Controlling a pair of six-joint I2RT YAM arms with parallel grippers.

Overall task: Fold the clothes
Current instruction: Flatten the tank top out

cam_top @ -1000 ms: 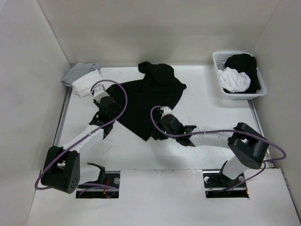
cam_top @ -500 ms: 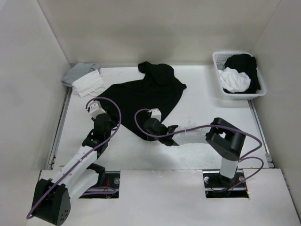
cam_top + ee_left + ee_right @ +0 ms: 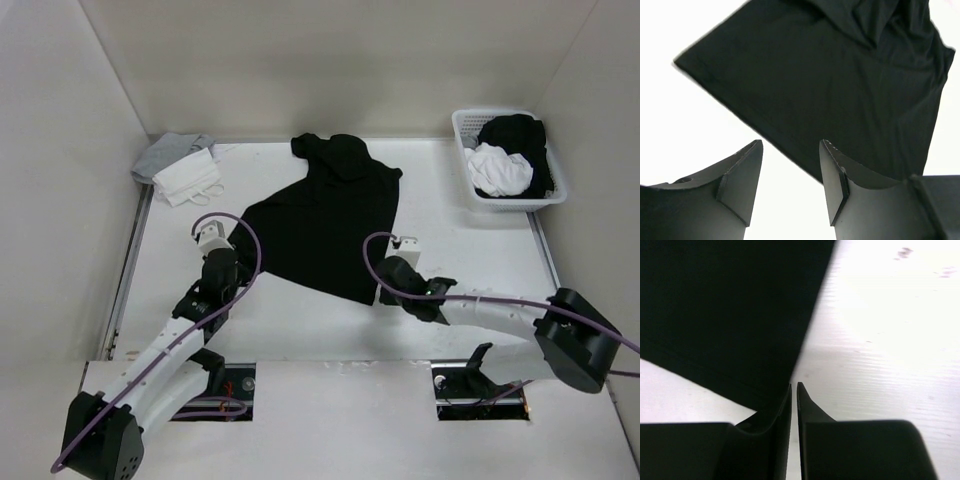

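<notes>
The clothes, one black shirt (image 3: 325, 220), lie spread on the white table with a bunched part at the far end. My left gripper (image 3: 226, 252) is open over bare table just short of the shirt's left hem (image 3: 830, 75), and nothing is between its fingers (image 3: 790, 142). My right gripper (image 3: 385, 288) sits at the shirt's near right corner. Its jaws (image 3: 794, 385) are shut to a thin slit that shows only table. The black fabric (image 3: 725, 315) lies beside the left finger, not between the two.
A white basket (image 3: 520, 203) at the back right holds black and white garments. A light grey cloth (image 3: 170, 152) and a white cloth (image 3: 188, 180) lie folded at the back left. White walls enclose the table on three sides.
The right gripper moved right, the shirt's near corner went with it and the fabric lies flatter; its jaws have closed. The left arm drew back off the shirt's left edge.
</notes>
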